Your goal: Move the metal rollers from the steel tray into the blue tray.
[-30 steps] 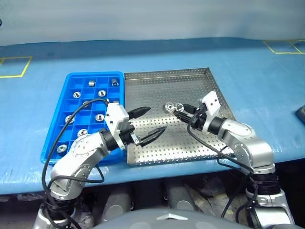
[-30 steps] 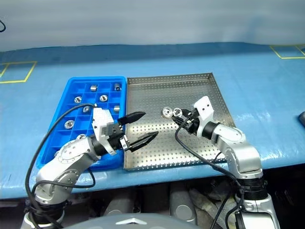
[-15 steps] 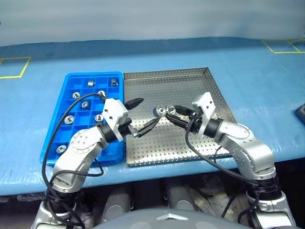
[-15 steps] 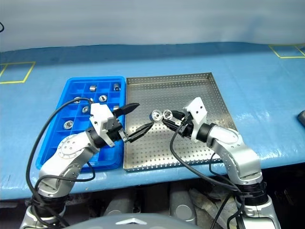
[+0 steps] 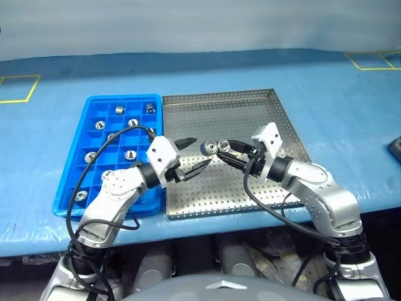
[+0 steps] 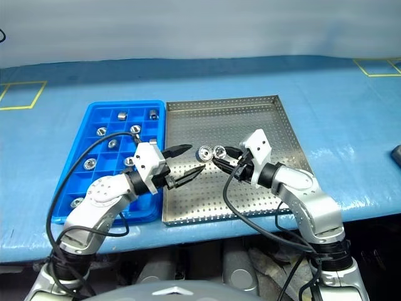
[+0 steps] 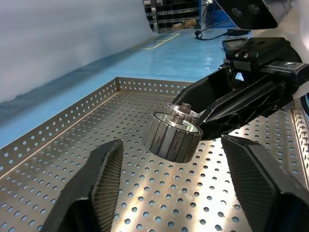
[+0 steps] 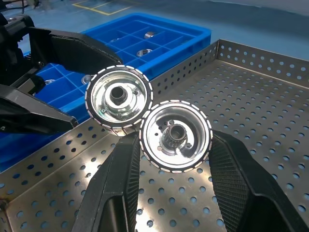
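i've got the right gripper (image 6: 220,155) clamped on two rollers (image 8: 147,125) stuck side by side, held up over the steel tray (image 5: 250,113). one sits between my right fingers (image 8: 116,193), the other hangs off its side toward the left arm. the left gripper (image 5: 195,157) is level with them, just short of the near roller, jaws apart with nothing between them (its pads flank the roller in the wrist view without touching). the blue tray (image 5: 94,103) lies beside the steel tray on my left, with several rollers in its cells.
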### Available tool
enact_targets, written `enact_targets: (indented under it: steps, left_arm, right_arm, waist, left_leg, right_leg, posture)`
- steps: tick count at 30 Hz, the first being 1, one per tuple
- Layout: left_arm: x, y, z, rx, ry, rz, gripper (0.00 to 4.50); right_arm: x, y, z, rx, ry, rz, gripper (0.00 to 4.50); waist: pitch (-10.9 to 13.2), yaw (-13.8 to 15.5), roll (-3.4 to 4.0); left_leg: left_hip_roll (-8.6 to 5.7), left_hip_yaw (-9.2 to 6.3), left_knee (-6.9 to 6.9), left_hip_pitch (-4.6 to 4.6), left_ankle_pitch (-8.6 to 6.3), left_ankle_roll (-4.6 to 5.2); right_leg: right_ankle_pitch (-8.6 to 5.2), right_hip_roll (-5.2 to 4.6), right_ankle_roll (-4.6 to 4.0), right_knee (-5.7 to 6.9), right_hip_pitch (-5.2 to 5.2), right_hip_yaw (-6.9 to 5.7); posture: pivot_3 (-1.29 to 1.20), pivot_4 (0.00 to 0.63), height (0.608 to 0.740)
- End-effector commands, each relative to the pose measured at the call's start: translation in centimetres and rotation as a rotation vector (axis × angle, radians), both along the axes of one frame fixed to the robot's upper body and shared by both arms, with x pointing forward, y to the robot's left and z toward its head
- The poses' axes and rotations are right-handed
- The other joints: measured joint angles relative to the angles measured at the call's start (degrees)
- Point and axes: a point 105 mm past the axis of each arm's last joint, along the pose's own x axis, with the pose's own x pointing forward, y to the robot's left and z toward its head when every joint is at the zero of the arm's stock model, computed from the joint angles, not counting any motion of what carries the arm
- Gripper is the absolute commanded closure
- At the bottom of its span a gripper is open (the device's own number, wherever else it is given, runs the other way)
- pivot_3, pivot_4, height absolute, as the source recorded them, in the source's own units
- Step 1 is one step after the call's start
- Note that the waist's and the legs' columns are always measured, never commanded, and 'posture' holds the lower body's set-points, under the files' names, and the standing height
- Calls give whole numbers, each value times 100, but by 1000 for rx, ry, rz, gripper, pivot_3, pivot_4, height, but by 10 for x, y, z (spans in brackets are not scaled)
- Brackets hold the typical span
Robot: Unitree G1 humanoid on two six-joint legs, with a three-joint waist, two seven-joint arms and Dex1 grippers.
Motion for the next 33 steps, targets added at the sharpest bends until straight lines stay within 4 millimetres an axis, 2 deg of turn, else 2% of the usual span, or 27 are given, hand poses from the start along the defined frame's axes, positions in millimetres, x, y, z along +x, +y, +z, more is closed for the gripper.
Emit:
enact_targets:
  steps: [1, 18, 23, 33]
  left_arm:
    - [0, -5, 7, 4, -52, -14, 1545]
    - [7, -16, 1, 10, -49, -21, 1545]
    - [8, -15, 0, 13, -45, -17, 2643]
    - [8, -17, 0, 12, -44, -17, 2662]
  right_arm:
    - [-3, 5, 18, 13, -84, 31, 2778]
    - [-5, 13, 19, 18, -94, 67, 2778]
    - [-5, 13, 19, 17, -95, 66, 2778]
    - [-4, 13, 19, 17, -95, 65, 2778]
  waist:
    - [0, 0, 0]
    - [0, -3, 0]
    - [0, -2, 0]
    - [0, -3, 0]
  left_leg:
    - [0, 0, 0, 0, 0, 0]
    - [0, 0, 0, -1, -1, 1]
    - [0, 0, 1, -1, -1, 1]
    - [0, 0, 1, -1, -1, 2]
  right_leg:
    - [1, 0, 1, 0, 0, 0]
    - [11, 0, 18, -1, -1, 0]
    - [10, 0, 17, 0, 0, 0]
    - [11, 0, 18, 0, 0, 0]
  posture:
    - [-149, 150, 740]
    - [-150, 150, 740]
    - [-153, 150, 740]
    - [-153, 150, 740]
